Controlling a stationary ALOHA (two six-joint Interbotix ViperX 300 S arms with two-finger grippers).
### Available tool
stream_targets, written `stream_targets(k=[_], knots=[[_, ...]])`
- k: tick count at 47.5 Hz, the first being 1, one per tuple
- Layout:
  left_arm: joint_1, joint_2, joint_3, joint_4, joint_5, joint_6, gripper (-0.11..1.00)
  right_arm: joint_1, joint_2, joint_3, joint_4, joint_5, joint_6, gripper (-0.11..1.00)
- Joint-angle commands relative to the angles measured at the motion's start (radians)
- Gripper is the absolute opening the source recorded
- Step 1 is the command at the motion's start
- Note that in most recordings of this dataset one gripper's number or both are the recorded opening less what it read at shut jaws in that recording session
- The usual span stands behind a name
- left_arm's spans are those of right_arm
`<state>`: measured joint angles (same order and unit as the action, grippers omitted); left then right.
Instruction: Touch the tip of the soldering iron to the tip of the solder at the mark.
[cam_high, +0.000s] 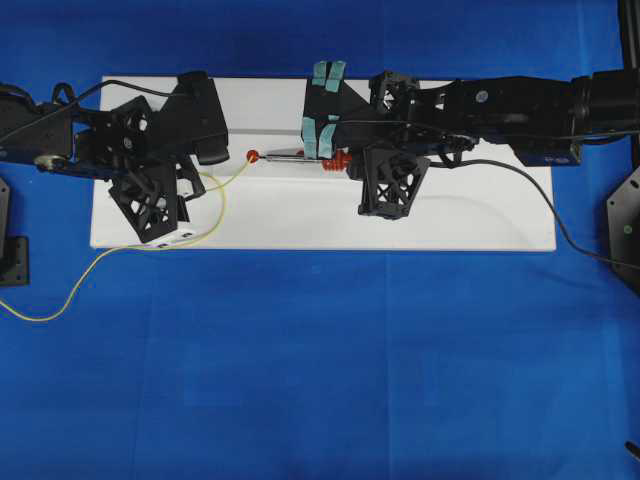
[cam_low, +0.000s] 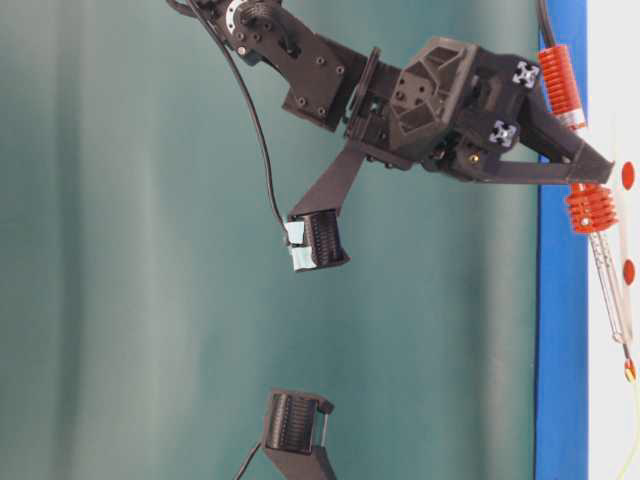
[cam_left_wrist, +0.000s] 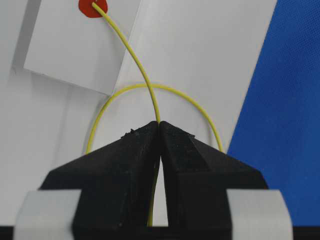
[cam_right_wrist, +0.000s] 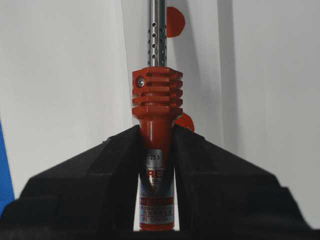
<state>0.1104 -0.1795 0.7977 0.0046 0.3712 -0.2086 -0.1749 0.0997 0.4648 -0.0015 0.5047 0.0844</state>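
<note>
Red-handled soldering iron (cam_high: 300, 155) lengthwise, tip prob. toward left gripper (cam_high: 205, 152).

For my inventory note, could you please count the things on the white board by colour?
Red-orange: 2, the iron and the mark
Yellow: 1, the solder
Black: 2, the left gripper and the right gripper
Total: 5

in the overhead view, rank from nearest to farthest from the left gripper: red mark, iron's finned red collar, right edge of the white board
1. red mark, just right of the left gripper, where the solder ends.
2. iron's finned red collar, mid-board, by the right gripper.
3. right edge of the white board, far right.
</note>
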Motion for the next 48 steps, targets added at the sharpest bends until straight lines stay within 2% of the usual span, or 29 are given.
stream_targets(k=[1,15,34,40,48], knots=[[0.002,-0.009,-0.017,-0.002,-0.003,0.003,0.02,0.002,-0.011,-0.025,-0.003,-0.009,-0.002,0.06],[0.002,-0.040,-0.015,-0.002,0.009,0.015,0.02,0.002,-0.011,-0.025,-0.002,-0.009,0.000,0.06],[-0.005,-0.225,0.011,-0.002,0.143,0.011,0.02,0.002,-0.011,-0.025,-0.002,-0.009,0.002,0.06],[-0.011,-0.282,0.038,-0.002,0.143,0.009,0.02,0.002,-0.011,-0.025,-0.002,-0.009,0.002,0.06],[-0.015,-0.293,0.049,-0.002,0.153,0.006,0.02,0.002,-0.014,-0.025,-0.005,-0.005,0.002,0.06]])
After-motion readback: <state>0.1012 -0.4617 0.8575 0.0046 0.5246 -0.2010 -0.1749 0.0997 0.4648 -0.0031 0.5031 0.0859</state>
